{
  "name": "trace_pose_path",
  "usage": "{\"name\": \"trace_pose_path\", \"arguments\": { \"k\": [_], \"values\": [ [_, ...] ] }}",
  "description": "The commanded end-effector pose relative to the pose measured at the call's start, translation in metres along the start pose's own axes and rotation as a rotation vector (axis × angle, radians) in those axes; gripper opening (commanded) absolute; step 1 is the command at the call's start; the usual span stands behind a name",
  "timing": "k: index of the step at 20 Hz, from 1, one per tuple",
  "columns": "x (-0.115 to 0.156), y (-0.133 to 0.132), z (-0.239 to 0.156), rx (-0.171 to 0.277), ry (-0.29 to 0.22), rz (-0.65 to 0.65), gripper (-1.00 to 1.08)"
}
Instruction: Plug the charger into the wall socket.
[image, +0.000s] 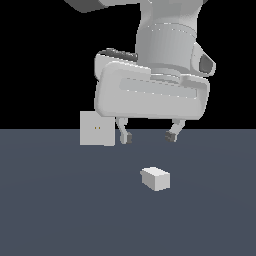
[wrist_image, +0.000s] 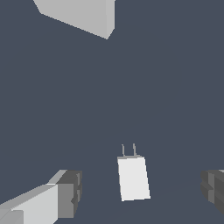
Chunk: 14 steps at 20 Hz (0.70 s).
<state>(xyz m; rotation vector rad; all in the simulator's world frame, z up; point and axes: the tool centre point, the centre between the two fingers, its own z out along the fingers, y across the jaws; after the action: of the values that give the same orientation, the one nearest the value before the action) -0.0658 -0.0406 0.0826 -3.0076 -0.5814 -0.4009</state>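
Fingers (image: 124, 134) of the pincer (image: 148, 136) stand spread wide, with nothing between them and nothing touching the dark pads at their tips. The pincer hangs above the worktop (image: 60, 210), released, pointing down from the broad pale hand body of the arm (image: 165, 45).

In the wrist view the two pads (wrist_image: 70, 192) show at either side of the picture, well apart, and the charger (wrist_image: 133, 178) lies in the open gap between them, nearer the finger that shows its pale body, touching neither. The charger is a small plain white block lying flat on the worktop, with two thin prongs (wrist_image: 128, 150) sticking out from one short end, aimed roughly toward the wall socket (wrist_image: 83, 15), of which only a pale corner shows in that view.

In the exterior view the charger (image: 156, 178) rests on the worktop below the pincer and nearer the camera. The wall socket (image: 97, 128) stands upright on the worktop to the exterior view's left of the fingers and farther back, well apart from the charger; its two tiny yellowish holes show near its centre. Part of its upper edge is hidden by the hand body.

Between charger and socket the worktop is plain, flat and dark blue-grey. Behind it the background is plain black.
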Motion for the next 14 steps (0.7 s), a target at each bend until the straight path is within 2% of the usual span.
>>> {"name": "trace_pose_path", "arguments": {
  "k": [1,14],
  "values": [
    [-0.004,0.001,0.004,0.005,0.014,-0.022,1.00],
    [-0.015,0.003,0.017,0.020,0.046,-0.074,1.00]
  ]
}}
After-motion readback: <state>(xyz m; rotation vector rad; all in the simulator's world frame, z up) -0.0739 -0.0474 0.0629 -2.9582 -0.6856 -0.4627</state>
